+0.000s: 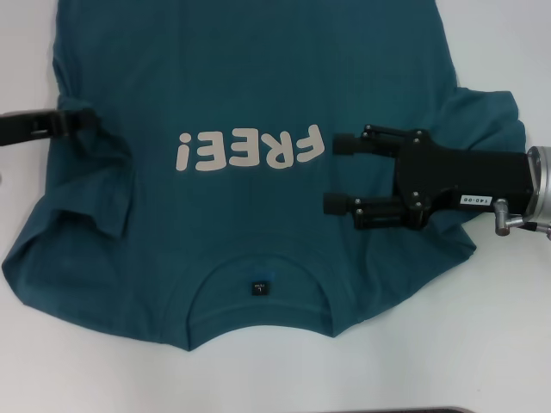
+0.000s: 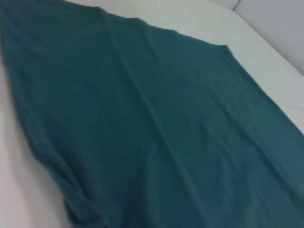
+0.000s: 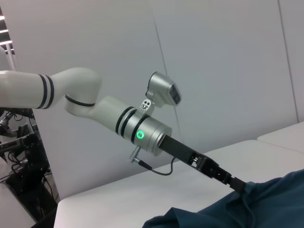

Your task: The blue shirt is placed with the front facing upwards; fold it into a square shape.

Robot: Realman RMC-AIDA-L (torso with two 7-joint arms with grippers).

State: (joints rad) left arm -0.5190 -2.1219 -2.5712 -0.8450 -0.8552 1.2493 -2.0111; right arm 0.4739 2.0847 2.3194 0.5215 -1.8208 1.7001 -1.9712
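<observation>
The blue shirt [image 1: 258, 77] lies spread front-up on the white table [image 1: 482, 344], its off-white "FREE!" print [image 1: 250, 148] upside down to me and its neck label [image 1: 257, 288] near my side. My left gripper [image 1: 82, 119] reaches in from the left and is shut on the shirt's bunched left edge; the sleeve there is folded over onto the body. The right wrist view shows that gripper [image 3: 239, 186] sunk into the cloth [image 3: 266, 204]. My right gripper [image 1: 331, 175] hovers open over the shirt's right chest, beside the print. The left wrist view shows plain teal cloth [image 2: 166, 118], white table and some wall.
White table surface [image 2: 190, 19] surrounds the shirt on all sides. A grey wall stands behind the table. At the left edge of the right wrist view there is dark equipment [image 3: 19, 152].
</observation>
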